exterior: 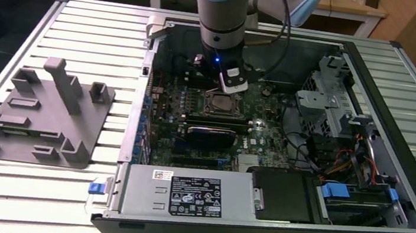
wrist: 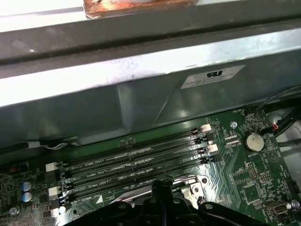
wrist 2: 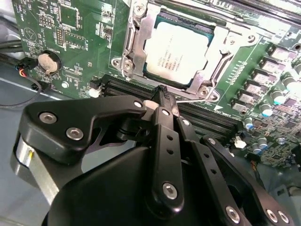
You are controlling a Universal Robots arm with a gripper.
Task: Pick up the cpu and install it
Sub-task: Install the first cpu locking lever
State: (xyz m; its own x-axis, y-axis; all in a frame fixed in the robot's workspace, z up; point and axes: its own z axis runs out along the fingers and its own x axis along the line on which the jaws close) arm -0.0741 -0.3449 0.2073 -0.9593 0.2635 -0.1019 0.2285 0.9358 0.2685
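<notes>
The cpu [wrist 2: 176, 54] lies flat in its socket on the green motherboard [wrist 2: 80, 28], its silvery top showing inside the metal socket frame [wrist 2: 134, 44]. In the exterior view the cpu [exterior: 220, 102] sits mid-board inside the open computer case [exterior: 412, 195]. My gripper [wrist 2: 162, 94] hangs just above the board beside the socket, over the memory slots. Its black fingers are pressed together and hold nothing. In the first wrist view my gripper [wrist: 162, 184] sits at the edge of the socket frame [wrist: 190, 184].
Empty memory slots [wrist: 131, 162] run beside the socket, with the case wall [wrist: 141, 103] just beyond. A coin battery [wrist 2: 48, 61] sits on the board. A power supply [exterior: 186, 194] and drive cage [exterior: 329, 101] crowd the case. A grey fixture [exterior: 41, 114] stands at the exterior view's left.
</notes>
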